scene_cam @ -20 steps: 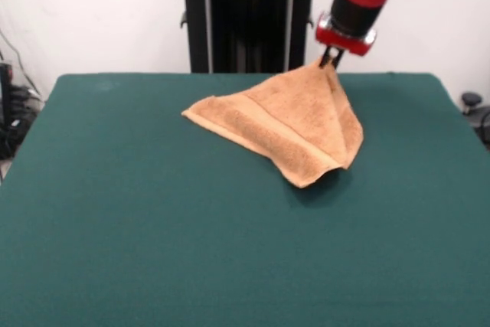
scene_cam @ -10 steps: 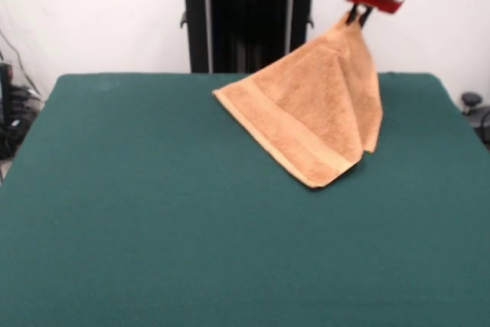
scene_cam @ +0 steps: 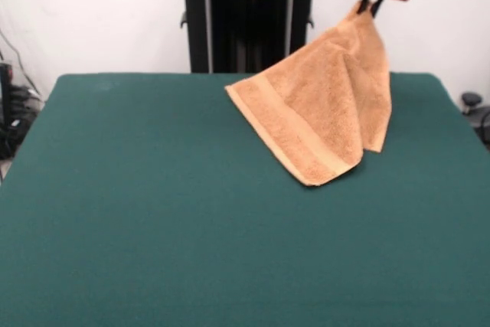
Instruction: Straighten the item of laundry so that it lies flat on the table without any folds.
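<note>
The orange-tan towel hangs by one corner from my gripper at the top right of the front view. The gripper is shut on that corner. The towel drapes down in a fan with a vertical fold on its right side. Its woven band runs along the lower left edge. The lowest corner rests on or just above the green table; I cannot tell which.
The robot's black pedestal stands behind the table's far edge. Cables lie off the table at the left edge of the view. A small dark object sits beyond the table's right edge.
The gripper has risen and moved to the right with the towel corner. The towel has been raised higher and hangs more steeply, and its left corner has drawn in to the right.
</note>
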{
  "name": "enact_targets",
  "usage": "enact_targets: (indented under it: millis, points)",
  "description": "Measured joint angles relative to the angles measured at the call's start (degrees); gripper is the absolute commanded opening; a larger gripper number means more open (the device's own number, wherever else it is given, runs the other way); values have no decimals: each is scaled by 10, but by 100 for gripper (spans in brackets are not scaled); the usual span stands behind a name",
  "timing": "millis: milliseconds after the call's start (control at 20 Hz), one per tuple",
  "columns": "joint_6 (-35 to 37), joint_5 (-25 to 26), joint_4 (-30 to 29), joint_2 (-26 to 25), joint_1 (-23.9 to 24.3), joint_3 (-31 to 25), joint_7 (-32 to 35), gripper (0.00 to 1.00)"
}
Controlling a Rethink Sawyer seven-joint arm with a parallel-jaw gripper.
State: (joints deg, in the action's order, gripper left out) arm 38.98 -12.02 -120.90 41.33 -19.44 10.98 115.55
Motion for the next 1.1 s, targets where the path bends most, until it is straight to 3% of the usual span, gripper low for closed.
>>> enact_targets:
  millis: [600, 1100]
  points:
    - [37, -16, 1, 27, -19, 5, 24, 0]
    - [123, -16, 16, 61, -40, 16, 87, 0]
